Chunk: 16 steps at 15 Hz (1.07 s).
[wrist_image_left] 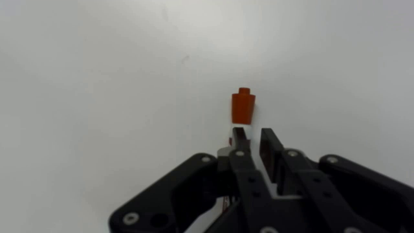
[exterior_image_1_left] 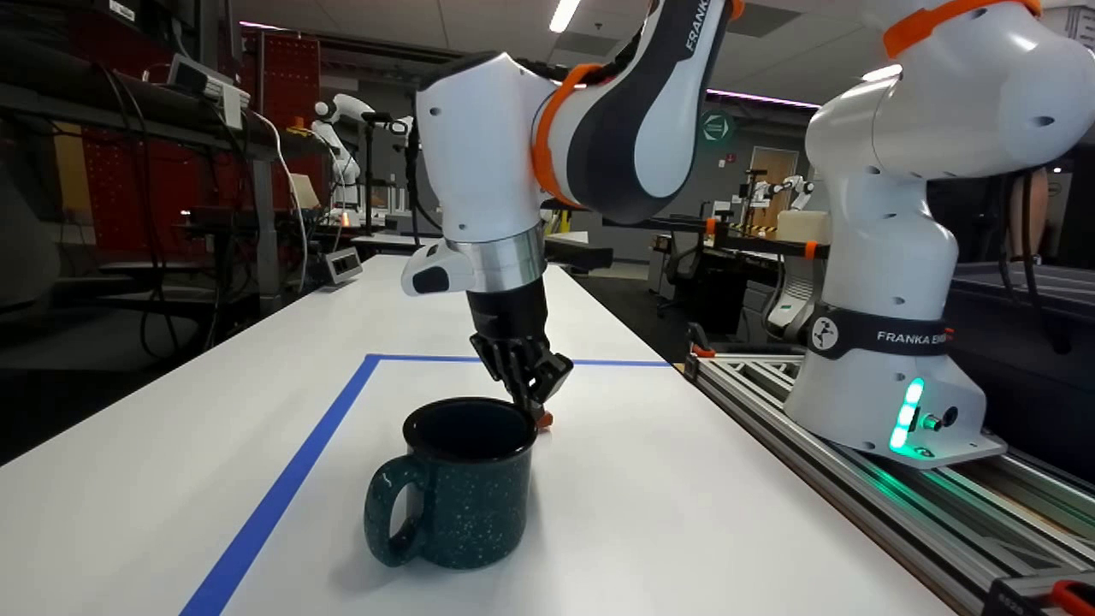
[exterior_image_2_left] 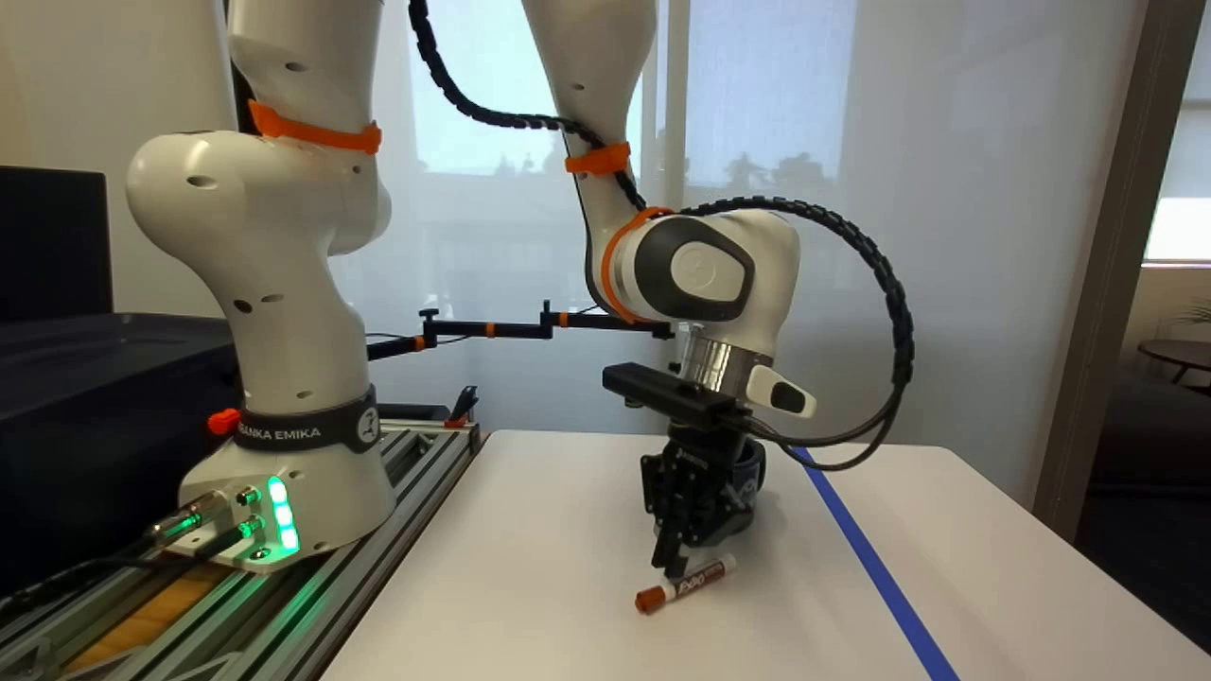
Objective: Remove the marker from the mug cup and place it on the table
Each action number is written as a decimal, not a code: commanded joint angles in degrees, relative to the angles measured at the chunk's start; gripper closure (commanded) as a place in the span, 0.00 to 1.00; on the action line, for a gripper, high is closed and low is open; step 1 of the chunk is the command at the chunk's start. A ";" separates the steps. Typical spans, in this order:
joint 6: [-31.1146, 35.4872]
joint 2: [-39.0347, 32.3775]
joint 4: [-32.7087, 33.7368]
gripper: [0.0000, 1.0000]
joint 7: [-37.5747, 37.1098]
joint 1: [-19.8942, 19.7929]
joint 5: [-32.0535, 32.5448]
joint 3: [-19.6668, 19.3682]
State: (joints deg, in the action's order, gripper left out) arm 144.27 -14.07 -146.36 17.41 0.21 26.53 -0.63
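In an exterior view: mug upright on the white bench, speckled dark teal, handle turned away from the long edge where the metal rail runs. It stands between that edge and the blue tape line. The arm reaches over from its base on the rail, green strip lit. Marker: only the orange-red cap end shows, just past the mug's rim toward the rail-side edge, rest hidden by mug and jaws. Jaws point down just beyond the mug; spread unclear here. In an exterior view: marker lies on its side on the bench, outside the mug, between rail-side edge and tape, cap end toward the rail-side edge, EXPO print readable. Jaws hang at or just over it, can't tell which. Mug mostly blocked, behind the jaws toward the bench's far short edge. Wrist view: jaws show at the bottom, slightly parted, narrow gap with bench visible through it, holding nothing that can be seen. Marker runs under one jaw, cap sticking out past the tips; contact can't be told.
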 commanded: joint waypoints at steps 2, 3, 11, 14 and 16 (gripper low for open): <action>-0.63 -1.24 1.61 0.95 1.44 -0.13 -0.42 0.10; -0.87 -0.87 1.67 0.95 1.35 -0.04 -0.41 0.11; -10.54 13.44 -3.42 0.19 6.50 -0.33 -8.11 2.81; -17.62 21.77 -4.62 0.01 6.12 0.55 -10.24 2.77; -21.19 27.24 -5.17 0.00 2.29 0.94 -12.33 2.50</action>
State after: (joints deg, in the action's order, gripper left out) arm 127.98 2.48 -147.94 22.56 0.46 17.29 1.92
